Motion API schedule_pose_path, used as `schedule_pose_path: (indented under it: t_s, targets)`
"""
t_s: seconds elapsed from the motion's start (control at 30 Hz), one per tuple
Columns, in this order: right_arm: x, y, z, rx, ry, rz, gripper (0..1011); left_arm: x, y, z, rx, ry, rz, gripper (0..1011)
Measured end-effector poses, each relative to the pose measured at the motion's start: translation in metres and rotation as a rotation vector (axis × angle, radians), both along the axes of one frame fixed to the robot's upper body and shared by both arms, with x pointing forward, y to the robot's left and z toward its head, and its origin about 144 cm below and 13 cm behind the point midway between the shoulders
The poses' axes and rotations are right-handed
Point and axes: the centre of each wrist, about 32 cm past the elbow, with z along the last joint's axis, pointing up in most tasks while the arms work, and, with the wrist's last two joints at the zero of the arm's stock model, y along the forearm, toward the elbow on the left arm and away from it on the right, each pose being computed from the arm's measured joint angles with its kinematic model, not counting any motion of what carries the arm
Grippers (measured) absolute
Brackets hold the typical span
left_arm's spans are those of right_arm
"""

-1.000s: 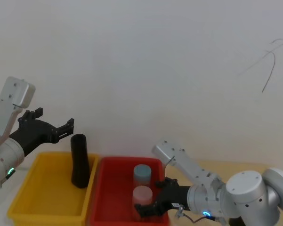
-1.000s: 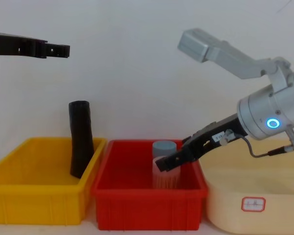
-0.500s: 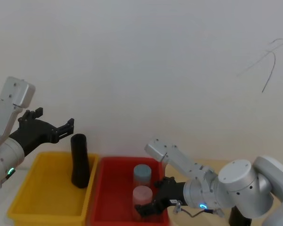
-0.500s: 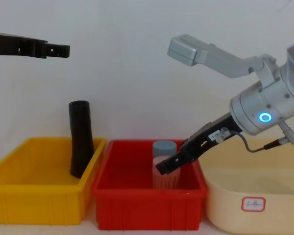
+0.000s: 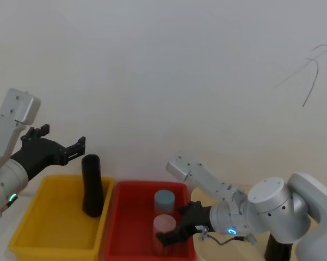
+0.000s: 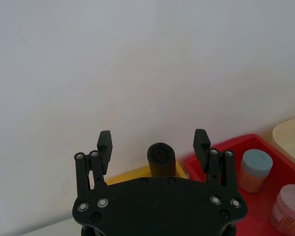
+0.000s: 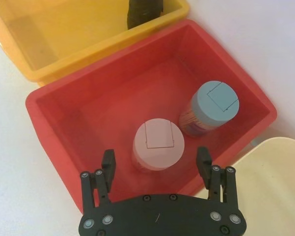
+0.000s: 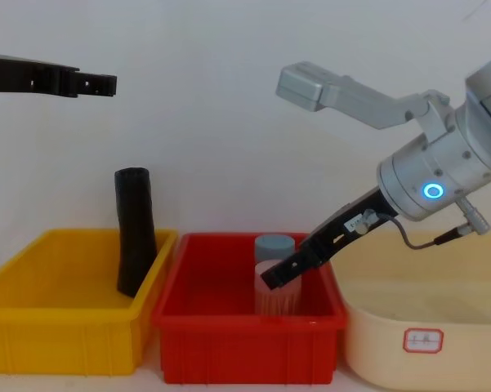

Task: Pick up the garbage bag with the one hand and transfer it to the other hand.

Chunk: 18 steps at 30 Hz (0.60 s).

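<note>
The garbage bag (image 5: 91, 185) is a black cylindrical roll leaning upright against the right wall of the yellow bin (image 5: 41, 220); no label band shows on it. It is also visible in the chest view (image 8: 136, 230) and the left wrist view (image 6: 160, 157). My left gripper (image 5: 80, 145), on the green-ringed arm, hovers open just above and left of the roll's top, apart from it (image 6: 153, 142). My right gripper (image 5: 164, 237), on the blue-ringed arm, hangs open low over the red bin (image 7: 64, 98), fingers on either side of a pink-lidded jar (image 7: 158, 142).
The red bin (image 8: 180, 327) holds a pink-lidded jar (image 5: 164, 224) and a blue-lidded jar (image 5: 164, 200). A cream tub (image 8: 425, 347) with a small red-framed label stands right of it. A plain white wall rises close behind the bins.
The right arm has swung a little to the left, its elbow shifting left and up over the cream tub while the fingertips stay nearly in place over the red bin. The left arm and the black roll have not moved.
</note>
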Motion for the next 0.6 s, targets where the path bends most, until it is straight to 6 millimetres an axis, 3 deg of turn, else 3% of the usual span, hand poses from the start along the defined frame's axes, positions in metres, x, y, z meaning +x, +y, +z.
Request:
schedule_pose_path:
  t_s: [0.6]
  targets:
    - [0.012, 0.006, -0.006, -0.011, 0.02, 0.004, 1001, 0.0, 0.0, 0.0, 0.0, 0.0, 0.0, 1002]
